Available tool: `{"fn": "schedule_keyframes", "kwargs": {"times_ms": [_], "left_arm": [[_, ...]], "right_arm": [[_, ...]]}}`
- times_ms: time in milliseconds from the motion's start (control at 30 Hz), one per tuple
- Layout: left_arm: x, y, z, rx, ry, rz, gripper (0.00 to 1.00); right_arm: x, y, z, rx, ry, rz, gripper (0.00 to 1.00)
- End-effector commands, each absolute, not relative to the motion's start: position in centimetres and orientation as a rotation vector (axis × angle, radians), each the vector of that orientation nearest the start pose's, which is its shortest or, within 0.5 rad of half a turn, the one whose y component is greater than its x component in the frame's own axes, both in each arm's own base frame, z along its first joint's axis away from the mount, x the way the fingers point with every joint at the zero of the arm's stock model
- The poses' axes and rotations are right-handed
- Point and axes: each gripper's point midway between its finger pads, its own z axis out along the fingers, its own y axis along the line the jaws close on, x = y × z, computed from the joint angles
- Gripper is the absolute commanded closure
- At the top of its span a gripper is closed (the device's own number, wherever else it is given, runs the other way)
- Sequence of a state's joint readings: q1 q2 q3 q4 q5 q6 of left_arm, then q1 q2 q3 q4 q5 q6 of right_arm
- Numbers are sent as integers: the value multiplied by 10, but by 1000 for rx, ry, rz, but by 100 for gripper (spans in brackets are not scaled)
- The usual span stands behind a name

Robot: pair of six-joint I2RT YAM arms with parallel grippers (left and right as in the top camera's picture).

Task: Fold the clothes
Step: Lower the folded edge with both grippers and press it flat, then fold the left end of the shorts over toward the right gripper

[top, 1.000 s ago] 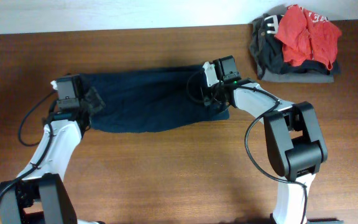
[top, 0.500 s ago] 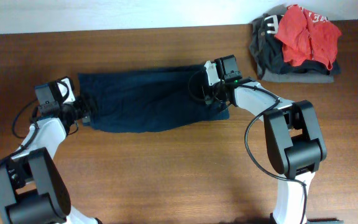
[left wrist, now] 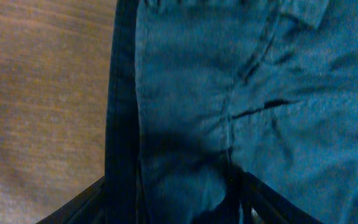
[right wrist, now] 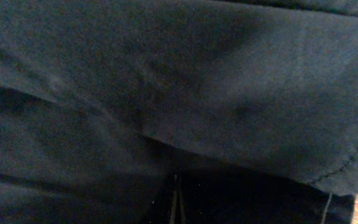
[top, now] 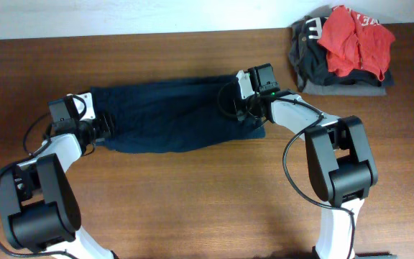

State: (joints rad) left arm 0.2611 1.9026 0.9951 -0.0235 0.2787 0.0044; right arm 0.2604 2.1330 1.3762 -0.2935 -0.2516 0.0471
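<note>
Compared with half a second ago, the left end effector (top: 103, 124) sits slightly further right, closer in on the left edge of the clothes (top: 171, 119). A second ago it was higher up on that edge, with its arm reaching up from below. The right end effector (top: 241, 109) is where it was in both earlier pictures, on the right edge of the cloth, and the outline of the clothes matches that of half a second ago.

The clothes are a dark navy band lying across the middle of the frame, wider than tall. The surface is wrinkled, the top edge fairly straight and the bottom edge bowed. In the left wrist view a seam and a doubled hem run down the cloth.

The left end effector is released: its fingers (left wrist: 79, 208) stand apart, with fabric lying between them. The right wrist view is dark cloth almost throughout, and the right one is closed.

The tabletop (top: 192, 201) is bare wood below the clothes and along a strip above them. A red garment (top: 354, 39) lies on a pile of dark garments (top: 315, 61) in the upper right corner, well apart from the clothes.
</note>
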Motion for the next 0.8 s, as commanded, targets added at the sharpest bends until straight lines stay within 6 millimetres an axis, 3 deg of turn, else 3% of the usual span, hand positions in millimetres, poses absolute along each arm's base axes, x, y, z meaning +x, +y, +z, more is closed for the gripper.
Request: {"fn": "schedule_keyframes", "kwargs": {"times_ms": [0, 33, 100, 133, 233, 333, 533, 600, 767], "left_arm": [[446, 65, -1, -181, 2478, -259, 37], [445, 61, -8, -180, 2491, -274, 44], [442, 46, -20, -151, 2518, -336, 84], [442, 40, -22, -137, 2522, -355, 95], [446, 27, -15, -96, 2498, -406, 100], [452, 22, 9, -101, 2443, -449, 100], [455, 20, 81, -110, 2323, -442, 100], [453, 22, 113, -98, 2268, -408, 100], [438, 30, 152, -119, 2235, -324, 100]], "right_arm": [[462, 160, -23, -363, 2685, 392, 96], [462, 160, -23, -364, 2688, 392, 96], [459, 160, -25, -364, 2701, 391, 96], [458, 159, -26, -363, 2707, 391, 96], [455, 159, -28, -363, 2720, 390, 96], [452, 158, -29, -362, 2734, 389, 96], [443, 156, -44, -323, 2796, 396, 96], [436, 154, -54, -322, 2830, 393, 96], [428, 152, -60, -314, 2872, 396, 96]]}}
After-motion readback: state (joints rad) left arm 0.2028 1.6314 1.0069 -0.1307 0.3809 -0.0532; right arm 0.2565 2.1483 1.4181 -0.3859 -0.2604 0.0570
